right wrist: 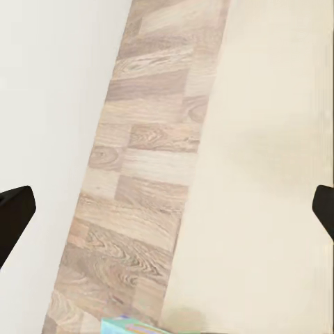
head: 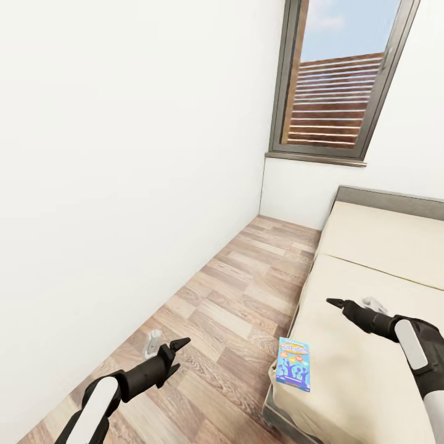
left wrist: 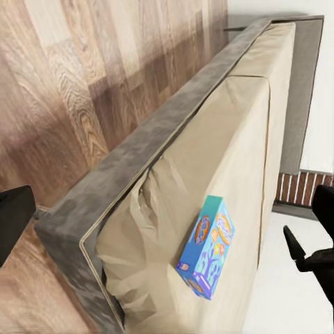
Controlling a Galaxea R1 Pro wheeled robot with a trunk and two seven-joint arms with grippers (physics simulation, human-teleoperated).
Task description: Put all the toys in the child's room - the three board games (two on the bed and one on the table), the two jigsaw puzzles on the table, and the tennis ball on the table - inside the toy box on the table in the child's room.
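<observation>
A small blue board game (head: pixel 293 364) lies flat on the near left corner of the bed (head: pixel 382 246), by the mattress edge. The left wrist view shows the same board game (left wrist: pixel 207 247) on the beige mattress (left wrist: pixel 229 139), and its edge (right wrist: pixel 129 324) also appears in the right wrist view. My left gripper (head: pixel 177 354) hovers open over the wood floor, left of the bed and apart from the box. My right gripper (head: pixel 338 303) hangs open above the mattress, beyond and to the right of the box. Both hold nothing.
A white wall (head: pixel 123 154) runs close along the left. The wood-plank floor (head: pixel 234 296) forms a narrow strip between wall and bed. A dark-framed window (head: pixel 336 80) stands at the far end, above the grey headboard (head: pixel 388 198).
</observation>
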